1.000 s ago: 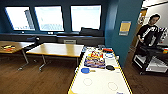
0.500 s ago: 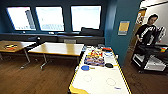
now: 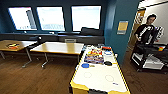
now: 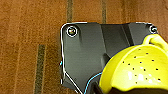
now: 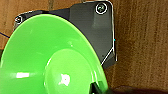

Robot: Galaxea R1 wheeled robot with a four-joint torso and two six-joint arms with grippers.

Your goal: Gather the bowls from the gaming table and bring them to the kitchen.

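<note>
Floor (image 3: 37,77) brown wood; gaming table (image 3: 100,77) white-topped, yellow-edged; teal walls (image 3: 117,15).

Worktop of gaming table (image 3: 100,77) white, yellow rim. Board game (image 3: 94,57) red, blue, yellow patches. Blue bowl (image 3: 85,65), dark bowl (image 3: 108,63). Yellow perforated bowl (image 4: 136,71), tiny dark holes. Bright green bowl (image 5: 47,60), plain glossy. Walls (image 3: 118,15) teal. Floor (image 4: 30,50) brown wood, darker streaks.

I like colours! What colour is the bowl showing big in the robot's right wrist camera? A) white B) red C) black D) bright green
D: the bowl in the right wrist view is bright green all over, seen above the brown floor.
</note>
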